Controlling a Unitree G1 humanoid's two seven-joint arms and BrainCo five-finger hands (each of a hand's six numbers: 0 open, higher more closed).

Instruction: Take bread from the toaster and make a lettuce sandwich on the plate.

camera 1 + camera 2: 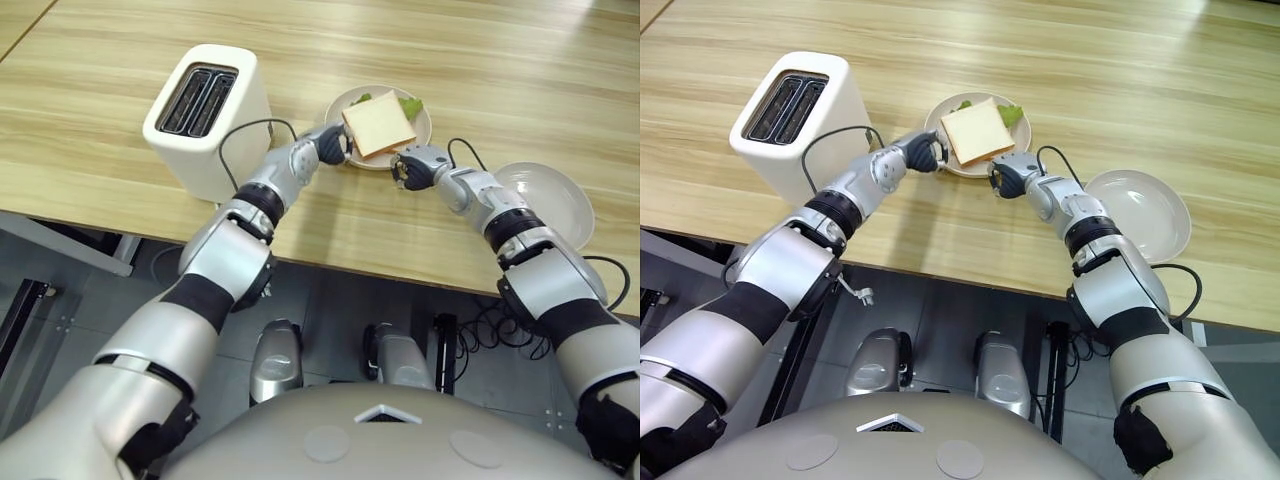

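A white toaster (205,115) stands at the left of the wooden table, and both of its slots look dark and empty. To its right a round plate (423,127) carries a square slice of bread (378,124) lying on green lettuce (409,104) that peeks out at the far side. My left hand (331,146) rests against the plate's left rim, right at the bread's near-left corner. My right hand (413,166) sits at the plate's front rim, just below the bread, fingers curled with nothing in them.
An empty white bowl (548,200) sits to the right of my right forearm, close to the table's front edge. A black cable (245,128) loops from my left wrist back to my left forearm. Bare wood stretches behind the plate and toaster.
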